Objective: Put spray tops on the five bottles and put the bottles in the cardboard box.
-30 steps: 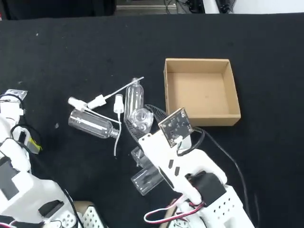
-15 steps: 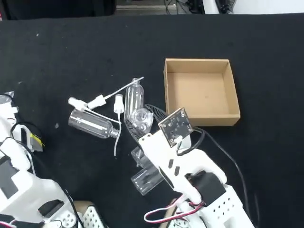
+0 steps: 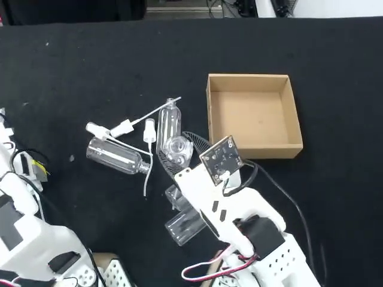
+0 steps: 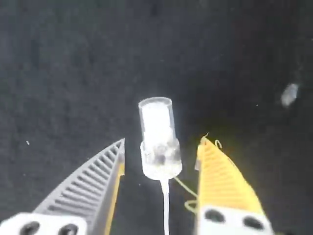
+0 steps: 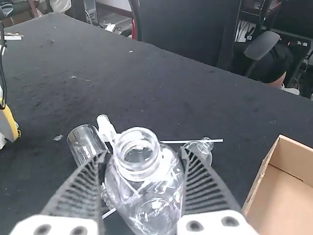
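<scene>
The right gripper [image 5: 143, 155] is clamped on a clear bottle [image 5: 146, 193], held mouth up near the cardboard box [image 3: 251, 116]. Other bottles [image 3: 116, 156] and loose spray tops [image 3: 122, 127] lie close by on the black worktop [image 3: 90, 66]. The left gripper [image 4: 161, 144] is spread apart, with one spray top [image 4: 157, 122] between its fingers, untouched.

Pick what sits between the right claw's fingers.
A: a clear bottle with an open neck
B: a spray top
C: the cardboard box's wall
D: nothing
A: in the right wrist view a clear bottle, its neck uncapped, stands between the fingers of the right claw.
</scene>
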Controlling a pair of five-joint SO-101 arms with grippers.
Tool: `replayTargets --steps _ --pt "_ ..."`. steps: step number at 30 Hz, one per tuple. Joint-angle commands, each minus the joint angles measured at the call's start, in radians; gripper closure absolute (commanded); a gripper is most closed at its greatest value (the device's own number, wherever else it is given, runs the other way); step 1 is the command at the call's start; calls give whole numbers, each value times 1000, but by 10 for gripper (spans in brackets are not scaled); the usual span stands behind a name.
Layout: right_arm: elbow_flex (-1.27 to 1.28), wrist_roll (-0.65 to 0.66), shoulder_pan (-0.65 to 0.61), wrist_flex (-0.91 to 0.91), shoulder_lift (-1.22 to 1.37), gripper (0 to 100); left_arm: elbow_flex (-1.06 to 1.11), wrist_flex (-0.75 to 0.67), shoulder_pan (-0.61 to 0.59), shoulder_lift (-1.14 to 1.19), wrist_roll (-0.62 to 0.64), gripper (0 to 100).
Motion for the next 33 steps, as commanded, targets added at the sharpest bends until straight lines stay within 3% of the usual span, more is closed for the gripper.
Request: replayTargets --steps 1,18,22,25,27,33 --pt "-10 2 -11 -32 -16 988 -56 -11 -10 -6 -26 770" --pt "-8 2 -9 -31 -16 988 -10 -100 -15 117 -23 770" --pt "-8 2 -9 -31 -16 988 -53 -15 -12 135 -23 807" --pt "-8 2 -9 -31 -16 988 -97 89 -5 126 -20 976" --pt "-8 2 -12 -31 -16 988 -156 172 -4 126 -3 944" --pt "-13 2 -57 -97 -18 988 -355 316 13 126 83 970"
